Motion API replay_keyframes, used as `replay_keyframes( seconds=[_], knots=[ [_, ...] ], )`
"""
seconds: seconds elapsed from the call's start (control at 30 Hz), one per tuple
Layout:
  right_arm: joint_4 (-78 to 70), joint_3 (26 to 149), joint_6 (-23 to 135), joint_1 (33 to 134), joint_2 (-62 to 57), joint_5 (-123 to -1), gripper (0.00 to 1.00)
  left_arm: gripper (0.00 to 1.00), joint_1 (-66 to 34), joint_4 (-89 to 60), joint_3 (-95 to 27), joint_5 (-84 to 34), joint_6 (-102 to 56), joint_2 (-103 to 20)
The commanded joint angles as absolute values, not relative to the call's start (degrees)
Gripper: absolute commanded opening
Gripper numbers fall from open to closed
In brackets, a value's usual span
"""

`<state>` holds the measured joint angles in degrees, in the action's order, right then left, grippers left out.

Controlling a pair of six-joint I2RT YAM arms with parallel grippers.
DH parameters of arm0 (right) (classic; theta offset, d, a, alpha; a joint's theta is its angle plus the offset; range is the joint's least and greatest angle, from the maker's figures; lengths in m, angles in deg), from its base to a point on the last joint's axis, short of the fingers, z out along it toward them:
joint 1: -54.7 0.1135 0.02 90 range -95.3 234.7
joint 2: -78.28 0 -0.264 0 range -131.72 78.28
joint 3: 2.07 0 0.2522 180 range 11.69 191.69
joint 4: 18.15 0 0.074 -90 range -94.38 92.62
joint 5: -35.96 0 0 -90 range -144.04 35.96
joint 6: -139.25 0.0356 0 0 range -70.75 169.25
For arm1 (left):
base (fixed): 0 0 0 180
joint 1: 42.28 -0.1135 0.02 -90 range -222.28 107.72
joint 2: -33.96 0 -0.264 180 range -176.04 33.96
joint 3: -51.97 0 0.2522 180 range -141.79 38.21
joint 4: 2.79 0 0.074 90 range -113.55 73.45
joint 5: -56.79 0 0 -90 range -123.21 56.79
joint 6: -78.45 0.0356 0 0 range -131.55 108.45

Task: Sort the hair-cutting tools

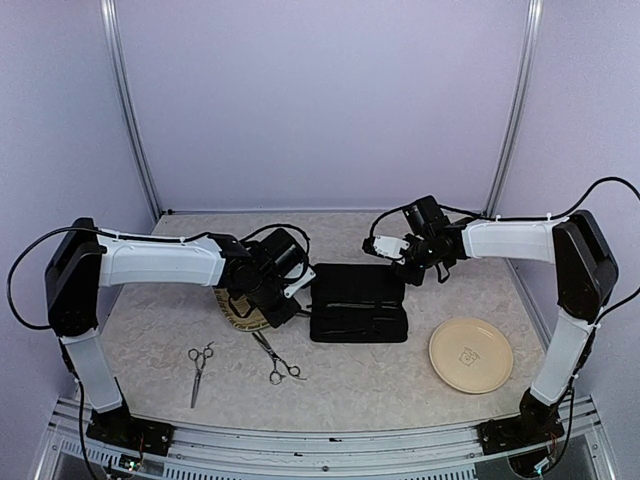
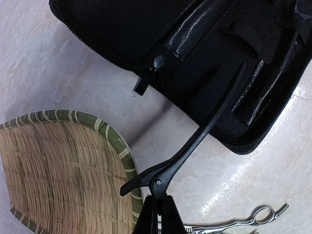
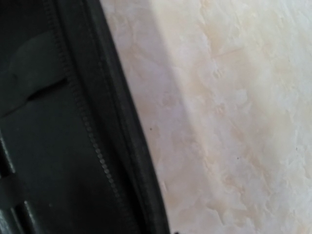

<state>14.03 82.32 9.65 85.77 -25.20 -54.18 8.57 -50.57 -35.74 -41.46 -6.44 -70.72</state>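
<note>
The thin black elongated hair clip (image 2: 204, 126) hangs clear of the pale marbled table (image 2: 58, 73), pinched at its hinged end by the left gripper (image 2: 157, 207), whose two fingers are clamped tight together on it. Its long prong points away from the fingers and reaches out over the open black rectangular zip case (image 2: 122, 29), while its hinge sits just beside the green rim of the round woven bamboo tray (image 2: 58, 170)

The clip looks light, stiff and smooth, probably plastic, so it should carry easily. Being so thin, though, it may pivot or slip in a narrow pinch. The thicker hinge block, where it is held now, seems the safest place to take it, since the prong would flex

Two pairs of slim silver metal scissors with ring handles lie flat on the table in front of the tray, one (image 1: 200, 365) to the left and the other (image 1: 277, 362) nearer the case. They are harder, heavier and slippery, so I judge the pivot or the rings the best hold

The right gripper (image 1: 395, 248) hovers above the case's far right corner. I cannot tell whether its fingers are apart or together. A round cream plate (image 1: 470, 355) sits to the right of the case
</note>
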Motion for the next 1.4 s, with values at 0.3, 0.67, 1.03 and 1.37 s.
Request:
replay_keyframes(
  seconds=[0.3, 0.67, 1.03, 1.37],
  knots=[
    [15.0, 80.7, 9.7, 87.6, -25.3, -56.8, 0.12, 0.00, 9.1, -50.1, -38.8, -38.7, -8.0, -75.3],
    [15.1, 80.8, 9.6, 88.4, -25.7, -56.4, 0.08, 0.00, 8.8, -47.0, -41.4, -34.9, -9.3, -79.0],
    [15.5, 80.9, 9.6, 88.5, -26.1, -56.6, 0.06, 0.00, 8.8, -43.1, -44.5, -30.3, -10.0, -83.5],
    [15.6, 80.9, 9.6, 88.8, -26.4, -56.6, 0.05, 0.00, 9.2, -39.5, -43.6, -29.0, -11.0, -84.8]
  ],
)
